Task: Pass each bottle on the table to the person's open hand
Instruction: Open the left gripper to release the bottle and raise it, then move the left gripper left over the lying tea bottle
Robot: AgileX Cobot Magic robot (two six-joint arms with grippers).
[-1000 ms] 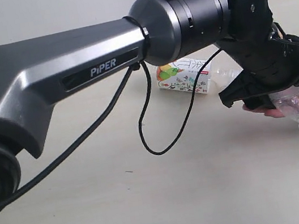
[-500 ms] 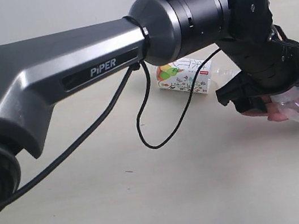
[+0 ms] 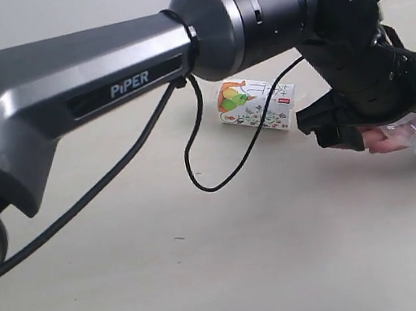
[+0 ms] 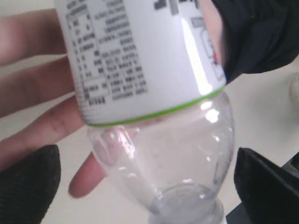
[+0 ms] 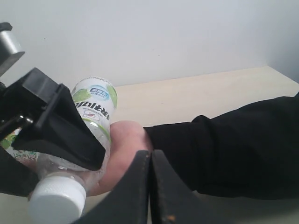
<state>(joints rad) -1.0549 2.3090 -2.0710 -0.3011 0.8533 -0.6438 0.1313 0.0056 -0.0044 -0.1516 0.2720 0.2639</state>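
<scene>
One bottle (image 4: 140, 56) on hand (image 4: 37, 121) | base cropped | second bottle (image 3: 257, 105) partly hidden

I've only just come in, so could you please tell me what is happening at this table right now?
The left tool is over a person's open hand, around the green-lime bottle. The bottle lies on the fingers, and the tool's pads stand apart on either side of it, so it looks released. The right tool is shut and empty, near the black sleeve. An orange-green fruit bottle lies on the table, not yet handed over.
</scene>
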